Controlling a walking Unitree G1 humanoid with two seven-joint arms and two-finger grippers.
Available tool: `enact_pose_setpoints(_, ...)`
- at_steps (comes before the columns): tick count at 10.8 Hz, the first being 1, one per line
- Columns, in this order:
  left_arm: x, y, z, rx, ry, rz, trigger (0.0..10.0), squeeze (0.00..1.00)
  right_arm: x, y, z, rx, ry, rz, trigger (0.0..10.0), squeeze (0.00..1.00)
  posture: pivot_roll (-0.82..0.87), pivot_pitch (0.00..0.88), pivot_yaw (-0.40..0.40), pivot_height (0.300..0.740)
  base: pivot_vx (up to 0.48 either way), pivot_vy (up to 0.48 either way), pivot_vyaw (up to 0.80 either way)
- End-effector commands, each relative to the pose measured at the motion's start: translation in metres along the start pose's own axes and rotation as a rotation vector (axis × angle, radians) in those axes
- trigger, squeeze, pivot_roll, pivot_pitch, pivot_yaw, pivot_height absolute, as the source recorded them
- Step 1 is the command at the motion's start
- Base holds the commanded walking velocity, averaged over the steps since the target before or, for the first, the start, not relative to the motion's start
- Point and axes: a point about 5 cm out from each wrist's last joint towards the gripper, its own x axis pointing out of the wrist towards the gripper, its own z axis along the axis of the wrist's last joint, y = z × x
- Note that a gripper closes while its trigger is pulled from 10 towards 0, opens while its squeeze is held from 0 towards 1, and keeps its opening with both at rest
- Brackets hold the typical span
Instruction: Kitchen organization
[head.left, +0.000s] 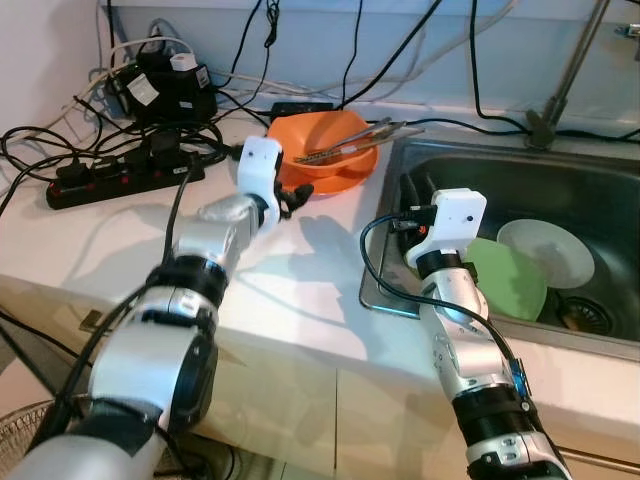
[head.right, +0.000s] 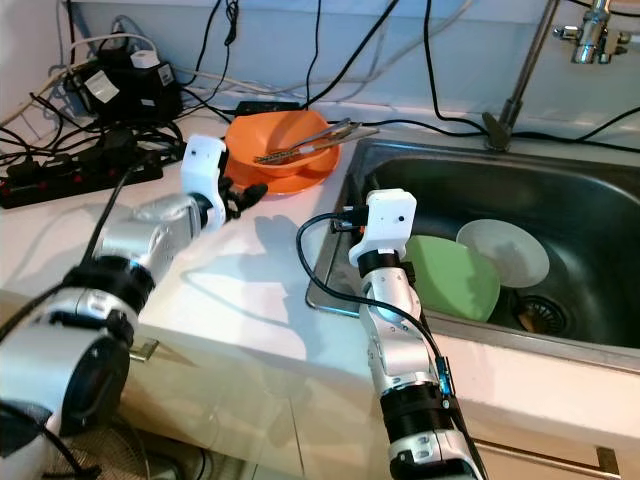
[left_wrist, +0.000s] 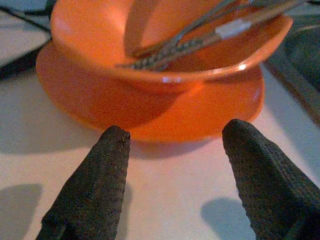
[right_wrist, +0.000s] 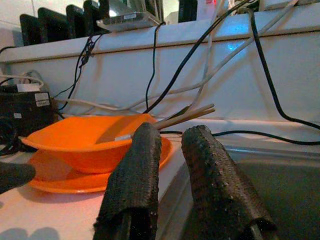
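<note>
**Grippers at the counter and sink edge**

A steel sink (head.left: 600, 190) holds a green plate (head.left: 515, 280) and a white plate (head.left: 545, 250). On the countertop (head.left: 290, 290), an orange bowl (left_wrist: 165, 55) carrying metal utensils (left_wrist: 200, 35) sits on an orange plate (left_wrist: 150, 110), just beyond the released, spread fingers of the left gripper (left_wrist: 175, 165). The right gripper (right_wrist: 170, 170), fingers nearly together and empty, hovers at the sink's rim, the bowl ahead of it.

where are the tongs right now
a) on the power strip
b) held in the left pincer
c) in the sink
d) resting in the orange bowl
d: the tongs lie across the orange bowl, which sits on an orange plate on the counter; the left pincer is open just short of it, holding nothing.
</note>
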Motion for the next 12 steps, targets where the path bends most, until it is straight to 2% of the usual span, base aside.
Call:
enact_pose_setpoints(1,0.000,0.003,0.009,0.020,-0.021,0.010,10.0,1.00,-0.009,-0.001,-0.011,-0.003,0.053,-0.009,10.0,0.00,0.09,0.062,0.109,0.740,0.000,0.000,0.00)
enact_pose_setpoints(2,0.001,0.002,0.013,0.033,-0.033,0.007,10.0,1.00,-0.011,-0.002,-0.011,-0.005,0.057,-0.017,10.0,0.00,0.08,0.067,0.113,0.740,0.000,0.000,0.00)
enact_pose_setpoints(3,0.003,0.001,0.015,0.053,-0.029,0.010,10.0,0.00,-0.014,-0.002,-0.010,-0.006,0.062,-0.024,10.0,0.00,0.07,0.079,0.121,0.740,0.000,0.000,0.00)
enact_pose_setpoints(5,0.004,-0.002,0.018,0.057,-0.045,0.013,10.0,0.00,-0.019,-0.006,-0.005,-0.016,0.053,-0.038,10.0,0.00,0.04,0.100,0.130,0.740,0.000,0.000,0.00)
enact_pose_setpoints(7,0.006,-0.006,0.017,0.053,-0.056,0.005,10.0,0.00,-0.005,-0.025,0.023,-0.079,0.019,-0.072,10.0,0.00,0.00,0.119,0.123,0.740,0.000,0.000,0.00)
enact_pose_setpoints(8,0.007,-0.009,0.016,0.053,-0.064,-0.001,10.0,0.00,0.009,-0.040,0.040,-0.136,0.064,-0.112,10.0,0.00,-0.03,0.124,0.104,0.740,0.000,0.000,0.00)
enact_pose_setpoints(9,0.007,-0.010,0.015,0.049,-0.070,-0.001,10.0,0.00,0.014,-0.047,0.046,-0.140,0.098,-0.133,10.0,0.00,-0.03,0.120,0.095,0.740,0.000,0.000,0.00)
enact_pose_setpoints(12,0.007,-0.009,0.021,0.052,-0.106,0.016,10.0,0.00,0.029,-0.051,0.046,-0.116,0.217,-0.141,10.0,0.00,-0.03,0.095,0.068,0.740,0.000,0.000,0.00)
